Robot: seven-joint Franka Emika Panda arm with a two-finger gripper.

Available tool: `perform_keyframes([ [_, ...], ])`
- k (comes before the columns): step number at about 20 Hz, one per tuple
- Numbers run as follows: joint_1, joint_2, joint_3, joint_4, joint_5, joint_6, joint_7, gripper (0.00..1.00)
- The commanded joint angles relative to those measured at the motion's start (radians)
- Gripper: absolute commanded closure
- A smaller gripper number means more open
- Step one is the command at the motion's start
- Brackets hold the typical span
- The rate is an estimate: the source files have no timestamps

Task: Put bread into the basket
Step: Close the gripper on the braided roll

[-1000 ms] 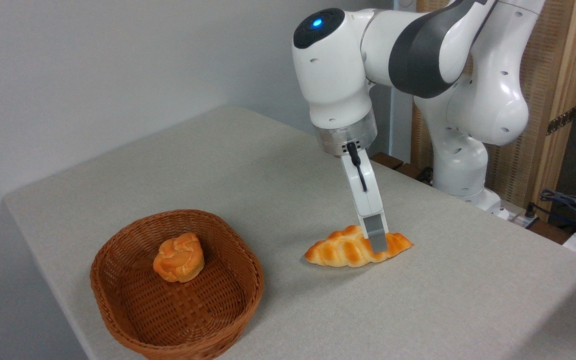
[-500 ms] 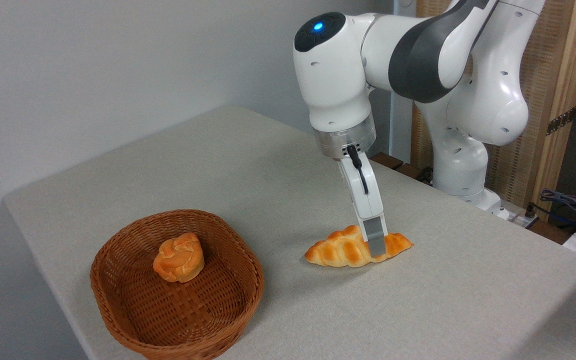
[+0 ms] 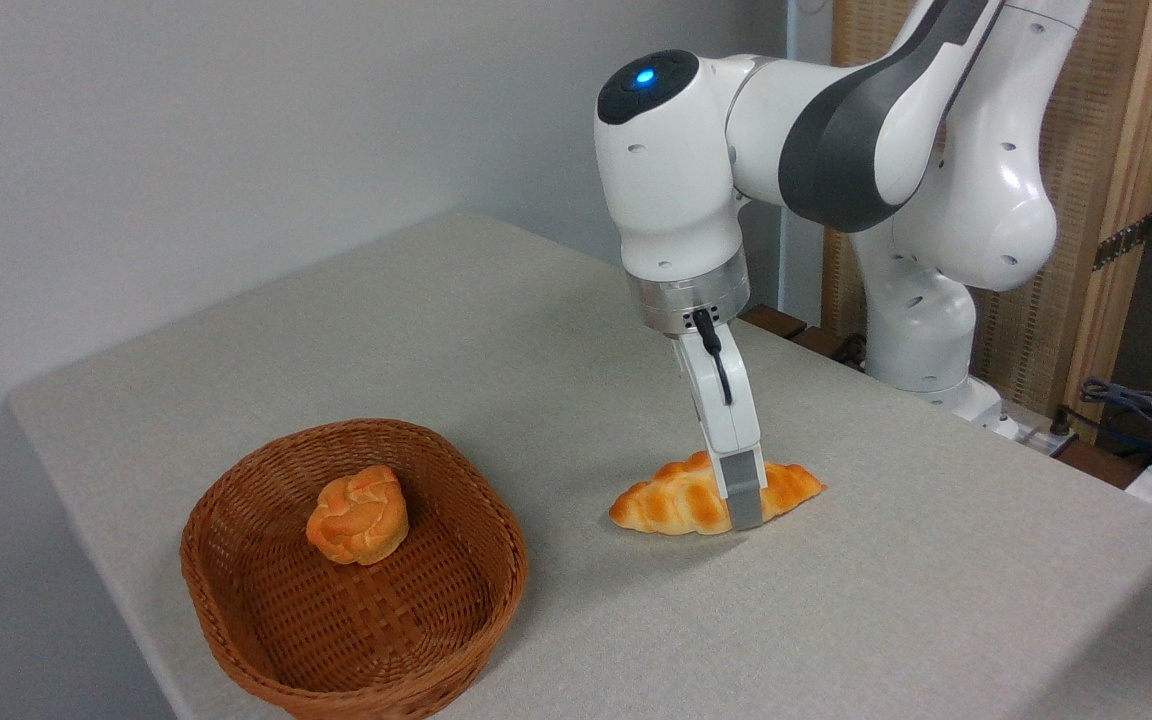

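The end effector (image 3: 744,505) is reaching down over the bread (image 3: 711,497), its one visible grey finger (image 3: 742,490) lying across the front of the loaf, right of the middle, with the tip sitting at or just above the desk (image 3: 496,330). The other finger is hiding behind the loaf, so I cannot tell how wide the fingers are standing or whether they are actually squeezing the bread; the near finger is looking as if it is touching the crust.

The bread is lying flat on the desk, right of the basket (image 3: 354,570) and apart from it. It is a long braided loaf, glossy golden-orange, with rounded plaits along its back and tapering ends pointing left and right.

The basket is sitting near the front left corner of the desk. It is shallow, brown woven wicker, oval-round, with a thick braided rim and a criss-cross weave showing on its floor. A small round knotted bun (image 3: 358,514), the same shiny orange, is resting inside it toward the back.

The desk top is a pale grey, finely speckled matte surface with rounded edges. The arm (image 3: 816,130) is smooth white plastic with dark grey joint covers, and a blue light (image 3: 645,76) is glowing on its wrist housing.
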Motion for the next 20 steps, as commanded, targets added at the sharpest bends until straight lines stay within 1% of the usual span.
perform_keyframes([
  [1, -0.039, -0.004, 0.014, -0.009, -0.008, 0.029, -0.022, 0.43],
  [3, -0.041, 0.0, 0.014, -0.009, -0.008, 0.041, -0.02, 0.47],
  [5, -0.042, 0.002, 0.014, -0.009, -0.008, 0.042, -0.019, 0.54],
  [10, -0.049, 0.005, 0.014, -0.009, -0.008, 0.042, -0.017, 0.61],
  [16, -0.05, 0.005, 0.014, -0.006, -0.008, 0.041, -0.014, 0.62],
  [20, -0.046, 0.003, 0.011, 0.026, -0.01, 0.016, -0.023, 0.62],
])
